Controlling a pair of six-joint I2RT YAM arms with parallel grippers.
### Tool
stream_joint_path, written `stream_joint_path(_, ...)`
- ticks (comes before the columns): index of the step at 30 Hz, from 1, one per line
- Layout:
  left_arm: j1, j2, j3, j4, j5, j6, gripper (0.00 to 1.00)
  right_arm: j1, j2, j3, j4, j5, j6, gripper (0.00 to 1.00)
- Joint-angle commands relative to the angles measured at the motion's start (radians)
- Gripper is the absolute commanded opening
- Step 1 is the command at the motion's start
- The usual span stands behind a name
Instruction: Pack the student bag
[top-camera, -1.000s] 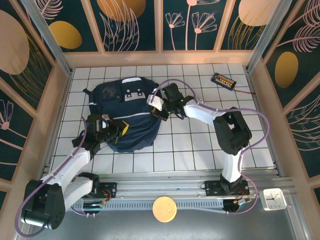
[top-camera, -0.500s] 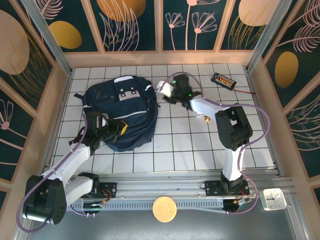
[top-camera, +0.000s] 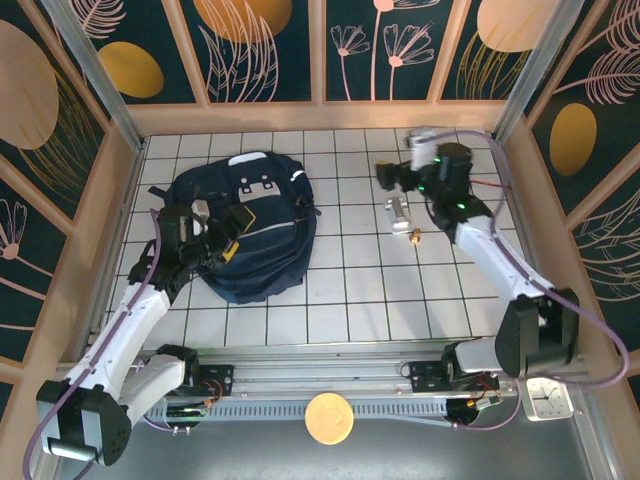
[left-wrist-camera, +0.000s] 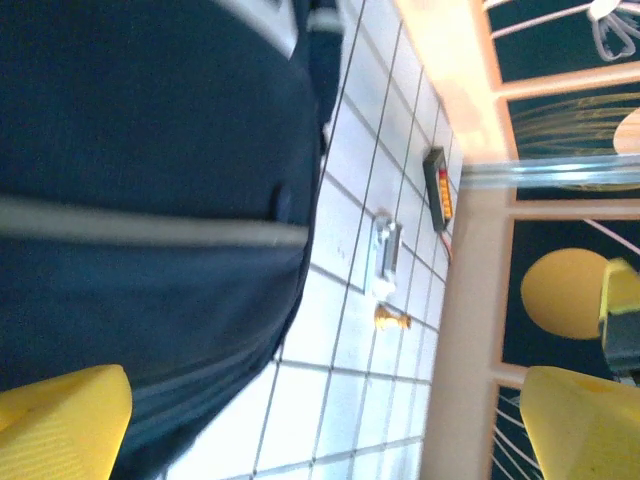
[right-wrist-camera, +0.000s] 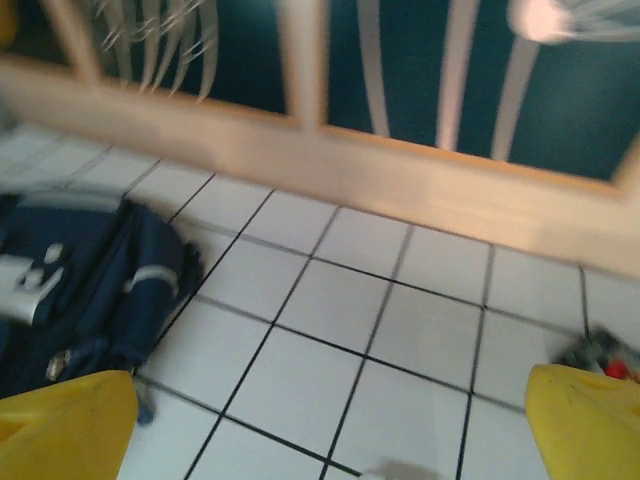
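Observation:
The student bag (top-camera: 250, 225), navy with grey stripes, lies flat on the tiled table at the left. It shows as dark fabric (left-wrist-camera: 140, 200) in the left wrist view, and its end (right-wrist-camera: 70, 290) lies at the left of the right wrist view. My left gripper (top-camera: 232, 232) hovers over the bag's near left part, open (left-wrist-camera: 325, 430), with nothing between its yellow pads (left-wrist-camera: 60, 420). My right gripper (top-camera: 392, 178) is at the back right, well apart from the bag. It is open (right-wrist-camera: 330, 430) over bare tiles, pads (right-wrist-camera: 590, 420) wide apart.
A small white object (top-camera: 397, 213) (left-wrist-camera: 386, 255) and a gold chess piece (top-camera: 415, 236) (left-wrist-camera: 393, 319) lie on the tiles right of the bag. A black device (left-wrist-camera: 438, 183) with red markings sits by the back wall. Wooden walls enclose the table.
Both grippers went from shut to open. The right arm swung away from the bag to the back right. The bag shifted a little leftward. The white object now shows on the tiles.

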Motion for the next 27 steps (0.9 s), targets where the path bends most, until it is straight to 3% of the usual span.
stream_joint_path(1,0.004,0.016,0.059,0.027,-0.181,0.174,0.99,-0.17,-0.05,-0.125,0.118,-0.023,0.284,0.99)
stream_joint_path(4,0.004,0.048,0.098,0.042,-0.41,0.284,0.99,-0.266,-0.039,-0.211,0.191,-0.034,0.277,0.99)
stream_joint_path(7,0.004,0.046,0.055,0.136,-0.627,0.45,0.99,-0.281,0.008,-0.29,0.281,0.007,0.221,0.99)
stream_joint_path(11,0.006,-0.011,-0.136,0.397,-0.809,0.68,0.99,-0.284,0.08,-0.406,0.435,0.062,0.211,0.99)
stream_joint_path(13,0.026,-0.071,-0.261,0.541,-0.9,0.673,0.99,-0.284,0.096,-0.494,0.583,0.074,0.223,0.99)
stream_joint_path(16,0.093,-0.093,-0.381,0.675,-0.927,0.631,0.99,-0.274,0.101,-0.605,0.771,0.078,0.181,0.99)
stream_joint_path(19,0.11,-0.025,-0.443,0.79,-0.915,0.708,0.99,-0.279,0.097,-0.688,0.929,0.083,0.172,0.99)
stream_joint_path(22,0.113,0.054,-0.579,1.129,-0.93,0.791,0.99,-0.279,0.118,-0.746,1.04,0.09,0.175,0.99)
stream_joint_path(27,0.143,0.274,-0.573,1.342,-0.897,0.849,0.99,-0.216,0.266,-0.91,1.511,0.181,0.124,0.99)
